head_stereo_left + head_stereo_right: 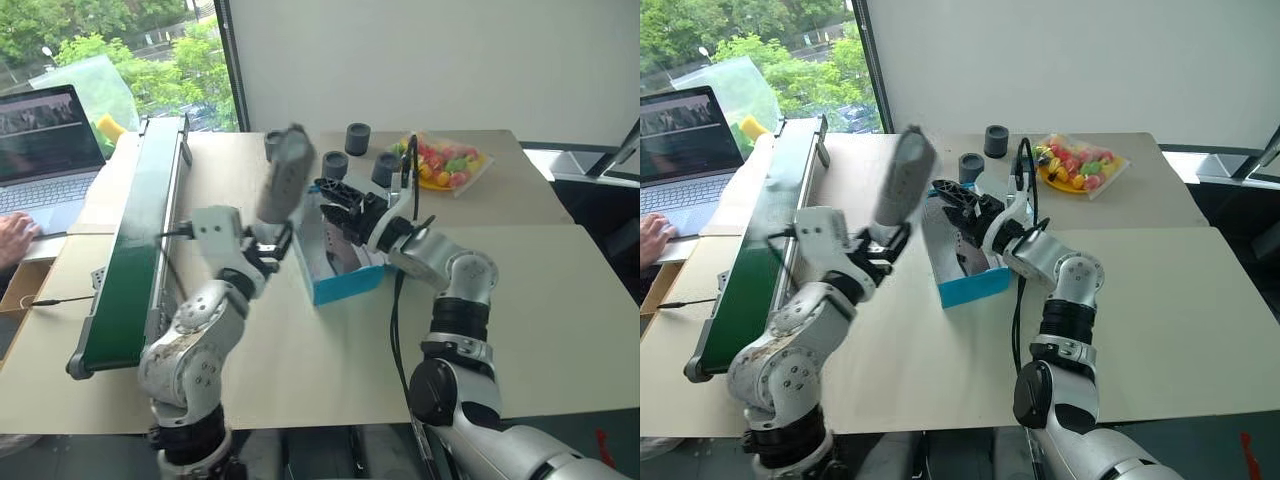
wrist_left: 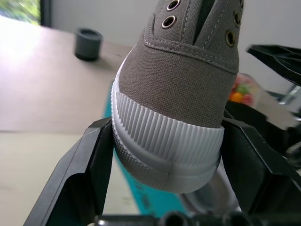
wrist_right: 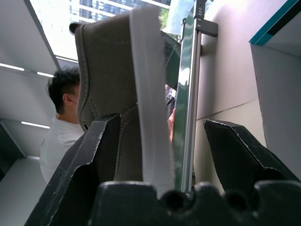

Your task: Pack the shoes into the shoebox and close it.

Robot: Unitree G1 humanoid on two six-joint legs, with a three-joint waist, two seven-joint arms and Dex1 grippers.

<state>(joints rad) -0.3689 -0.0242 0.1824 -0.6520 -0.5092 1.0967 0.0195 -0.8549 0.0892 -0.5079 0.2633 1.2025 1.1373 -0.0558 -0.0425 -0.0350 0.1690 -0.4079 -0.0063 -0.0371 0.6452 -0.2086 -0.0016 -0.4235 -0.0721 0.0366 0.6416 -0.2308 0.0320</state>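
Your left gripper is clamped on the shoe's toe, upright, just left of the shoebox. Your right gripper stands apart over the box. Tip the shoe flat before lowering.

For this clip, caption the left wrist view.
Left tool grips a grey shoe by its white toe above the turquoise shoebox.

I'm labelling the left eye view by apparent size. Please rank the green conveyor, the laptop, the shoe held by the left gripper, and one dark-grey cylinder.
1. green conveyor, largest by far.
2. laptop, partly cut off by the edge.
3. shoe, raised nearer the camera, so it may look bigger than it is.
4. dark-grey cylinder, smallest.
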